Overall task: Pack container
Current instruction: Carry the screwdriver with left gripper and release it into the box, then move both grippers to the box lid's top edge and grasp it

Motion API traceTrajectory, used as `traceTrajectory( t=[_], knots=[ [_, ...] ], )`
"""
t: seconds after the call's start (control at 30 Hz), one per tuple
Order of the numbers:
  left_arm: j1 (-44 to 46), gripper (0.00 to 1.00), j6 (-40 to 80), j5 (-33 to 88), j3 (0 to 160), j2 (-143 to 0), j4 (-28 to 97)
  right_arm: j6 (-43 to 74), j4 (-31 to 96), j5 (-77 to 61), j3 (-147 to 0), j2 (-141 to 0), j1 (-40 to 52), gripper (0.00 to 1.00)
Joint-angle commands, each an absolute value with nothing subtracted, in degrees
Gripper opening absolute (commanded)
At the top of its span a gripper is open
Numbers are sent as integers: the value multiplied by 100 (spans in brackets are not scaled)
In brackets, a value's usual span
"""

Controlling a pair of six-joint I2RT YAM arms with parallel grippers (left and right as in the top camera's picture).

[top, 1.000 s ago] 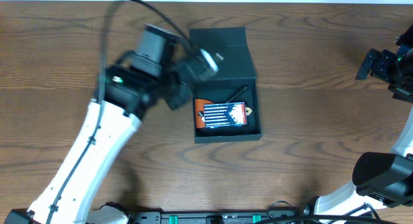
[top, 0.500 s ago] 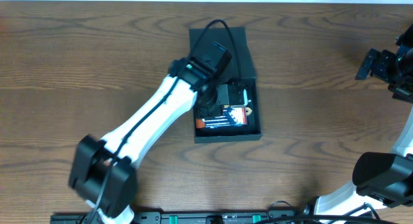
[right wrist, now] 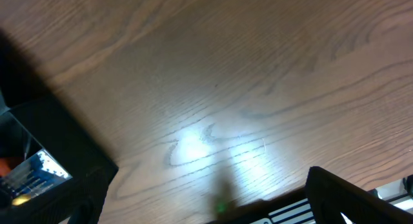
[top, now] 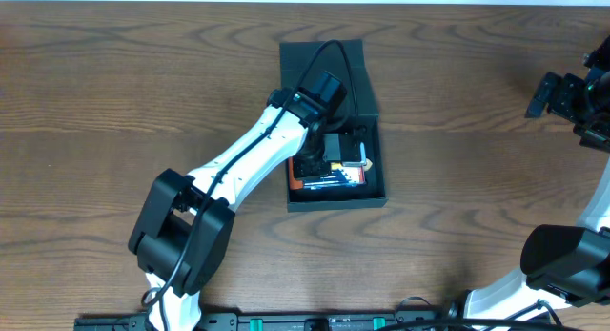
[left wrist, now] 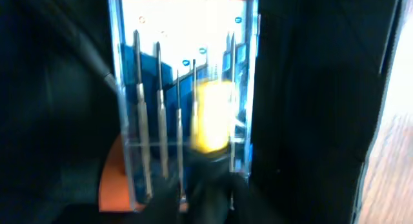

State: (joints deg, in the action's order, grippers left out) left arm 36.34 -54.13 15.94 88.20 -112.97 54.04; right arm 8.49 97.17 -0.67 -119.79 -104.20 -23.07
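The left gripper [top: 329, 152] is down inside the container [top: 335, 199]. It hangs right over a clear case [left wrist: 184, 88]. Its dark tips are at the bottom of the left wrist view, but that view is blurry. The left gripper is slightly open, but I cannot tell if it has hold of anything.

The clear case has blue edges and some red at the top. Thin metal bits [left wrist: 158, 108] lie in a row inside it. A yellow thing [left wrist: 211, 117] shows on the case, too blurry to name. The case lies flat on the floor of the container.

The container is a dark box near the middle of the brown table [top: 114, 83]. Its lid [top: 324, 73] is open and lies flat on the far side.

The right gripper [top: 548, 95] is well apart from the box, by the right edge of the table. Its fingers [right wrist: 348, 195] are spread wide with nothing between them, only bare wood under them.
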Motion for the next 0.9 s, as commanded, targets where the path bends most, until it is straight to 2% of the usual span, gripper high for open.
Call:
traceTrajectory(
  t=[0.0, 0.1, 0.33, 0.5, 0.6, 0.63, 0.67, 0.73, 0.77, 0.83, 0.87],
  knots=[
    [3636, 36, -5413, 1785, 8831, -11402, 5441, 760, 9730, -113, -11944, -10405, -2318, 99],
    [3636, 48, -5413, 1778, 8831, -11402, 5441, 760, 9730, -113, -11944, -10405, -2318, 99],
    [3636, 64, -5098, 1743, 8831, -11275, 5531, 760, 9730, -113, -11944, -10405, -2318, 99],
    [3618, 75, -4510, 1625, 8833, -10803, 5640, 738, 9721, -113, -11944, -10405, -2318, 99],
    [3577, 83, -3745, 1197, 8838, -10328, 5798, 738, 9708, -145, -11944, -10405, -2316, 99],
    [3551, 83, -3529, 1074, 8838, -10160, 5883, 735, 9708, -207, -11944, -10405, -2316, 96],
    [3516, 83, -3332, 958, 8838, -9985, 5977, 727, 9708, -305, -11944, -10398, -2316, 89],
    [3398, 73, -3048, 784, 8838, -9583, 6156, 558, 9703, -663, -11944, -10379, -2265, 66],
    [3306, 66, -2945, 788, 8838, -9367, 6215, 454, 9692, -930, -11944, -10353, -2198, 51],
    [3094, 58, -2729, 788, 8838, -9026, 6228, 355, 9664, -1378, -11944, -10318, -2045, 10],
    [2930, 57, -2587, 790, 8838, -8855, 6204, 307, 9642, -1601, -11946, -10307, -1944, 1]
  ],
)
